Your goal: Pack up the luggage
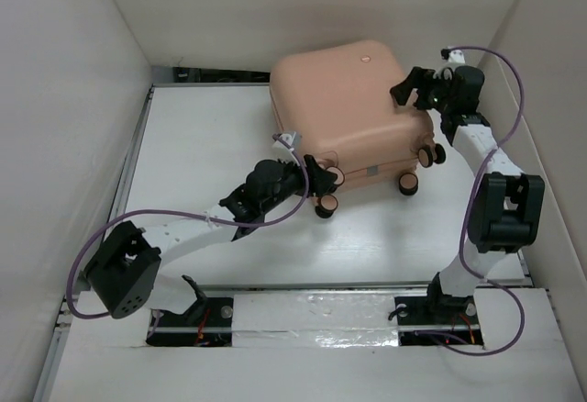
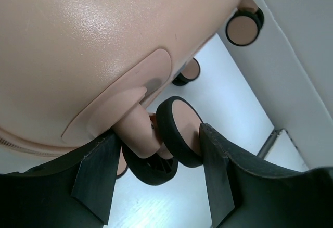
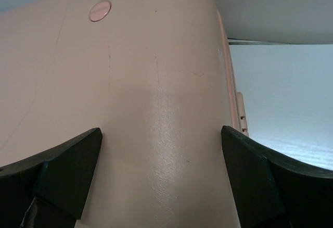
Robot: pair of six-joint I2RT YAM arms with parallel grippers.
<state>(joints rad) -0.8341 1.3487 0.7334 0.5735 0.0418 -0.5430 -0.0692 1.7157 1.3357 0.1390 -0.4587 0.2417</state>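
Luggage lies closed at the bench's far edge, your left jaws half-open astride a caster, right jaws gaping empty beside it.

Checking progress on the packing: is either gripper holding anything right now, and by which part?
Right gripper: nothing, open, near the suitcase shell. Left gripper straddles a caster wheel; a firm grip cannot be told.

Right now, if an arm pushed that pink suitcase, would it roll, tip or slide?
The suitcase lies flat on its broad side, so it would probably slide rather than tip. Its caster wheels stick out sideways, so rolling seems unlikely. The glossy hard shell looks stiff and likely slippery to pinch.
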